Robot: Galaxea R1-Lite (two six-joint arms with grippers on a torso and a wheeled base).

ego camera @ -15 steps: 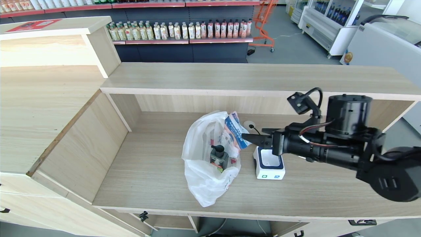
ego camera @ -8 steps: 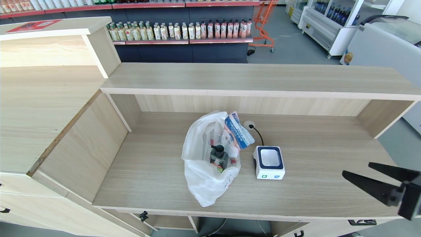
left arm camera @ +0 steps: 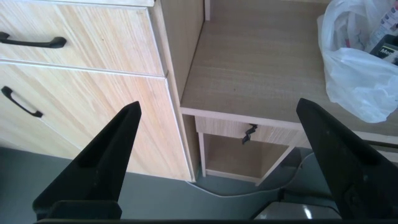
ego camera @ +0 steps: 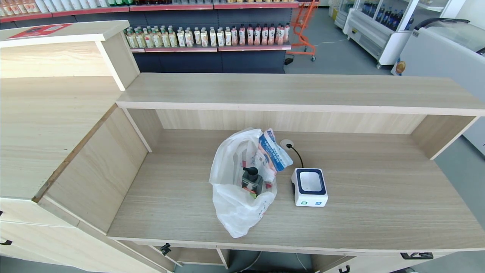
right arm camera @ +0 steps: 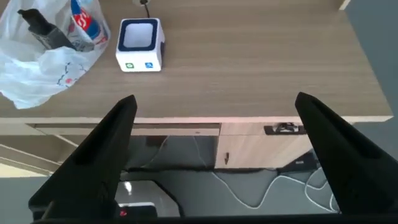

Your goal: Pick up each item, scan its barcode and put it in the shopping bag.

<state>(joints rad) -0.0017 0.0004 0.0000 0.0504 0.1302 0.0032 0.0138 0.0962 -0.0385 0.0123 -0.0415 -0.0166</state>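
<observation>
On the pale wooden counter (ego camera: 379, 204), the white plastic shopping bag (ego camera: 235, 206) is being judged fully loaded. The left tool (left arm camera: 217, 102) and right tool (right arm camera: 216, 97) are being held wide and empty, with no further grasp being required.

Out it comes! A second ago the right gripper (right arm camera: 214, 98) was stretched across the worktop (right arm camera: 261, 56), over the barcode scanner (right arm camera: 140, 45), tips right at the mouth of the shopping bag (right arm camera: 34, 71). Half a second back it had already slid away to the worktop's front right corner. Now it's off the worktop altogether, hanging out beyond the front edge, fingers spread wide, well apart from scanner and bag.
</observation>
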